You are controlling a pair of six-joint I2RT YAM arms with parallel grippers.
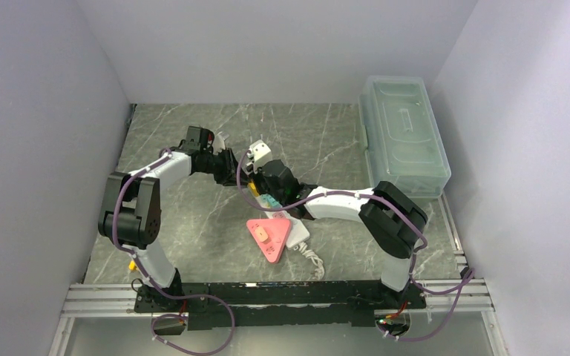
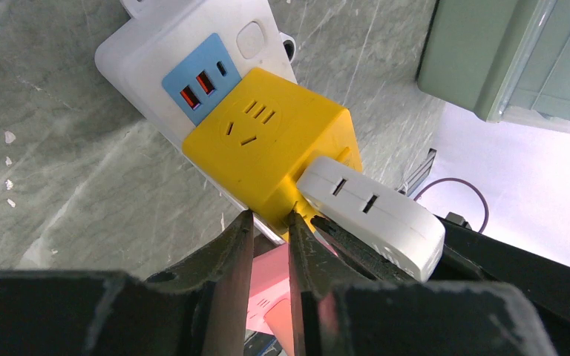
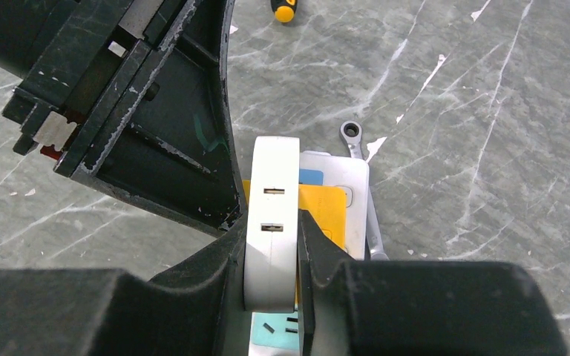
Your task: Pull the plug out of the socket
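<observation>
Grey marble tabletop (image 1: 193, 245) enclosed by plain pale walls (image 1: 267, 44).

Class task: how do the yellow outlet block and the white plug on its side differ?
The yellow outlet block is boxy; the white plug is a flat, rounded slab. The block's top face shows five slots, the plug's two. The right pincer clamps the plug; the block sits on the power strip. Both carry slots.
</observation>
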